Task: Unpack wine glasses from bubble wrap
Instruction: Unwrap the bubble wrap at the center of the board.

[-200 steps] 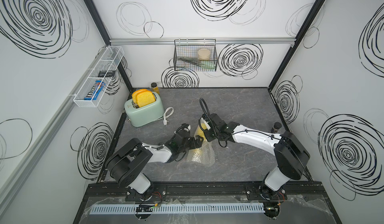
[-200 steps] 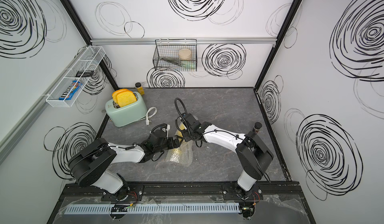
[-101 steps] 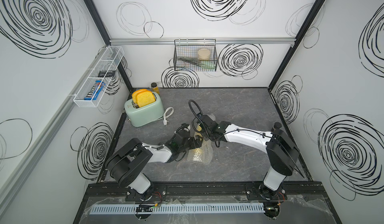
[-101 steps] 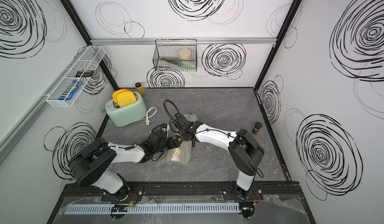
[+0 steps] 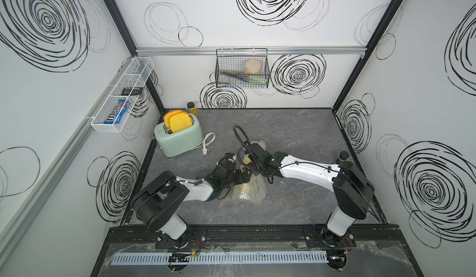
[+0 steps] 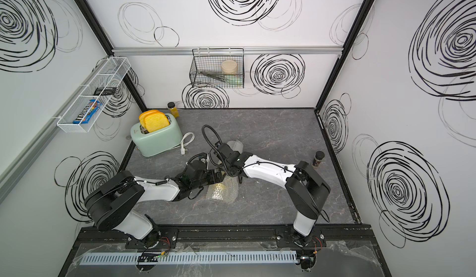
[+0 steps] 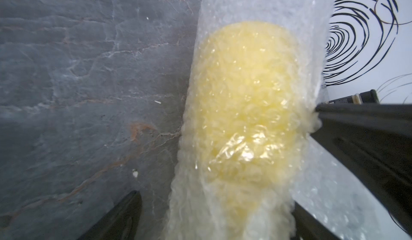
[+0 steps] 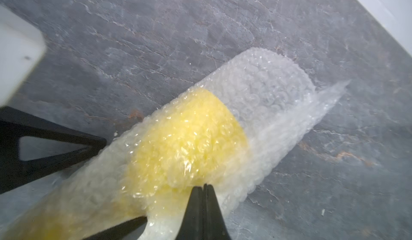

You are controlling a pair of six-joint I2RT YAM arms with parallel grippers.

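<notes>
The wine glass, a yellow goblet (image 5: 246, 159), lies on its side on the grey table, rolled in clear bubble wrap (image 5: 248, 193). Its bowl shows yellow through the bubble wrap (image 8: 187, 143); an empty tube of wrap continues past the rim. My left gripper (image 7: 216, 199) is open and straddles the narrow wrapped end. One finger rests against the wrap, and a strip of table shows between the other finger and the wrap. My right gripper (image 8: 204, 185) is shut, its tips pinching a crinkled fold of wrap at the side of the bowl (image 7: 245, 98).
A mint-green toaster (image 5: 180, 136) with toast slices stands at the back left, its white plug (image 5: 206, 147) beside it. A small jar (image 5: 192, 108) is in the back corner. A dark-capped jar (image 6: 318, 158) stands by the right wall. A wire basket (image 5: 242, 69) and a white rack (image 5: 121, 95) hang on the walls.
My right gripper has closed at the wrapped bowl, and its arm has moved slightly left. The left arm has stayed put.
</notes>
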